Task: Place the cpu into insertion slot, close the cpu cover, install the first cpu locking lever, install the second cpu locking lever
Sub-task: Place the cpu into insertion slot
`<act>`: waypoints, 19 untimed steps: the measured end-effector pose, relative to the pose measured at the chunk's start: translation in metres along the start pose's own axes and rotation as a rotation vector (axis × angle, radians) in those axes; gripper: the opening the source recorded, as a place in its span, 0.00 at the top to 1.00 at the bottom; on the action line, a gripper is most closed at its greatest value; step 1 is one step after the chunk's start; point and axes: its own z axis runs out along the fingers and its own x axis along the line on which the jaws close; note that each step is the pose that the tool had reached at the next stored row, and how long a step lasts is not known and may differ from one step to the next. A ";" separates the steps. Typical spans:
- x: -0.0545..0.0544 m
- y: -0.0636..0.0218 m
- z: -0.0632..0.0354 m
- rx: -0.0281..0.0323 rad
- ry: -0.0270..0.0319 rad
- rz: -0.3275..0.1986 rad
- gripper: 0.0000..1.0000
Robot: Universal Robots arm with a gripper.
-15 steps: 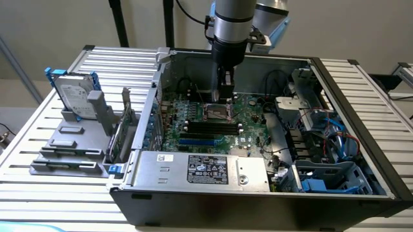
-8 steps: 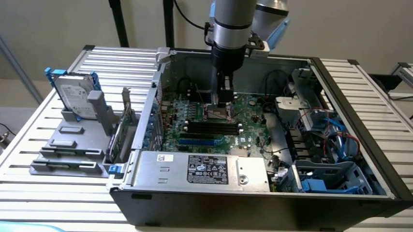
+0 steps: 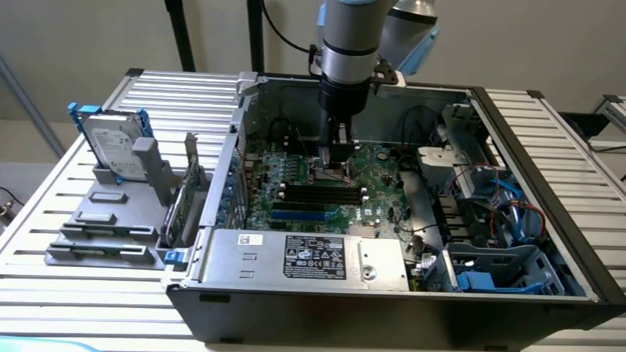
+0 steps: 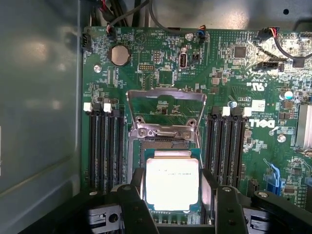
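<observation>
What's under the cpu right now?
The insertion slot: its edge shows past the cpu, with the cover flipped open. The slot's contacts beneath the cpu are covered, so seating cannot be judged.

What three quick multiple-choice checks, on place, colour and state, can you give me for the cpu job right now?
1. The cpu lies: A in a tray; B between the two banks of memory slots; C on a shelf.
2. The motherboard is: A blue; B red; C green.
3. The cpu cover is: A swung open; B shut over the cpu; C missing.
Key: B, black slots flank it on both sides; C, the board shows green; A, the frame stands clear of the cpu's bare face.
</observation>
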 end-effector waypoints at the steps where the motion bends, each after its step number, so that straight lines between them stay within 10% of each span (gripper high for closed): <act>1: 0.000 -0.0005 0.0013 0.0000 -0.0001 0.000 0.45; 19: 0.001 -0.0022 0.0182 -0.0001 -0.0006 0.005 0.45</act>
